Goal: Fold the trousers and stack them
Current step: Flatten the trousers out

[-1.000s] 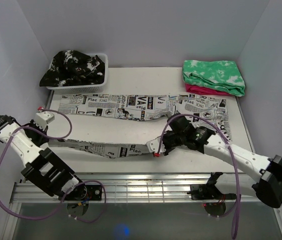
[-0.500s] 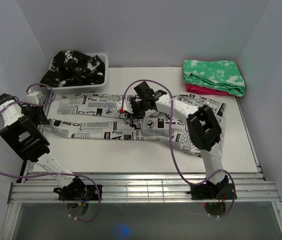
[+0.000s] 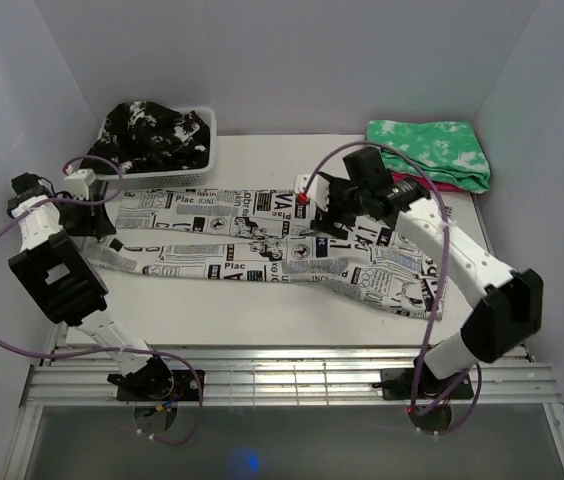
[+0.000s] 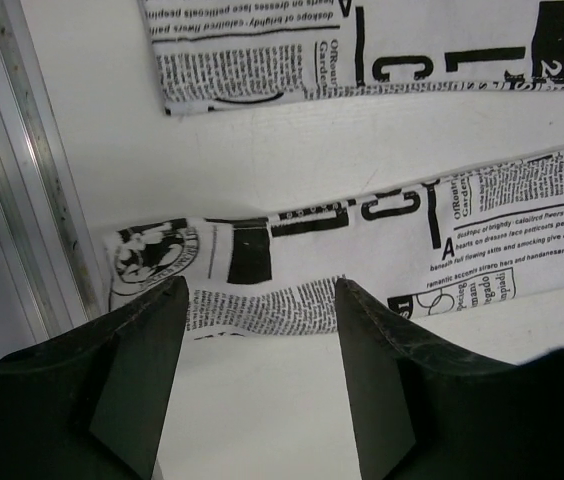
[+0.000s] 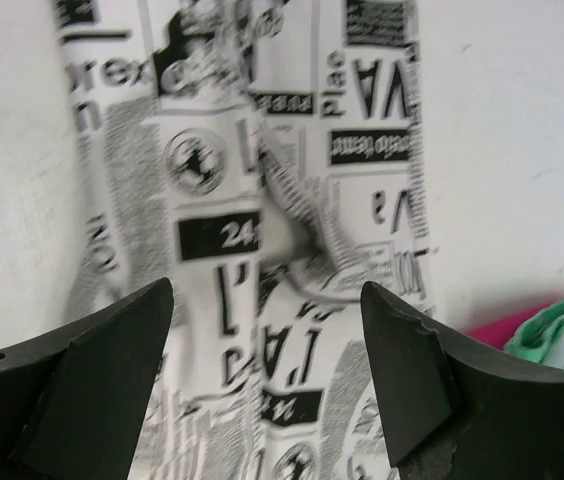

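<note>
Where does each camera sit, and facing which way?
Top external: above and behind the bases, facing down on the white table and long white newspaper-print cloth trousers; left arm and right arm show.
Left wrist: faces down past the open left pincer at a leg end.
Right wrist: faces down past the open right pincer at rumpled print.
All three share the trousers.

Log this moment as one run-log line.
trousers: flat on table, legs side by side | left end effector: open above leg hem | right end effector: open above trousers, empty
</note>
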Controlling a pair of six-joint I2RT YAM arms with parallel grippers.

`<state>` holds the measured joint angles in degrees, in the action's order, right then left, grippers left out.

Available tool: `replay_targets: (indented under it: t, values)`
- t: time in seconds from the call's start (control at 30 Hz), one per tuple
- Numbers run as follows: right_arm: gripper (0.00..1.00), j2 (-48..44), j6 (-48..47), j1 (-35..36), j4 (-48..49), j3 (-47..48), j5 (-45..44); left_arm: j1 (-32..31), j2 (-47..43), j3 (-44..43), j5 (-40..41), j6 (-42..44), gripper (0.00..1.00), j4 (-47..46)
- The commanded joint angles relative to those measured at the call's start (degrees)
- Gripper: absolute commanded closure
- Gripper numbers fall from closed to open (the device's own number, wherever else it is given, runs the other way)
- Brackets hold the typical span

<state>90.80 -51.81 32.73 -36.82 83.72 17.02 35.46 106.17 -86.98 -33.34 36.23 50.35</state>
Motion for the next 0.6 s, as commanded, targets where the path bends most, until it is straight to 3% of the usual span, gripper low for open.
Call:
replay_targets:
  t: [0.0, 0.23, 0.27, 0.43, 0.53, 0.57]
  values:
    - [0.19, -7.2, -0.7, 0.5, -11.8, -12.2, -0.8, 2.2, -4.7, 2.9, -0.1, 3.1, 0.28, 3.1]
    - [0.18, -14.4, -1.2, -0.4, -12.4, -29.8, -5.4, 2.1, -8.0, 6.4, -4.2, 4.1, 0.24, 6.4]
    - [0.18, -14.2, -0.7, -0.3, -11.4, -31.3, -6.5, 1.9, -8.3, 7.1, -4.0, 4.8, 0.20, 6.4]
    - [0.18, -12.8, -1.8, -0.9, -2.4, -38.5, -13.1, 1.8, -9.9, 12.9, -2.5, 10.3, 0.19, 5.2]
    - [0.25, -13.2, -3.6, -1.8, 0.2, -42.1, -15.5, 1.8, -12.4, 17.5, -4.5, 20.0, 0.18, 5.7]
    - [0.40, -13.9, -4.2, -2.2, 0.7, -43.3, -15.9, 1.7, -13.6, 18.8, -5.1, 24.1, 0.18, 6.5]
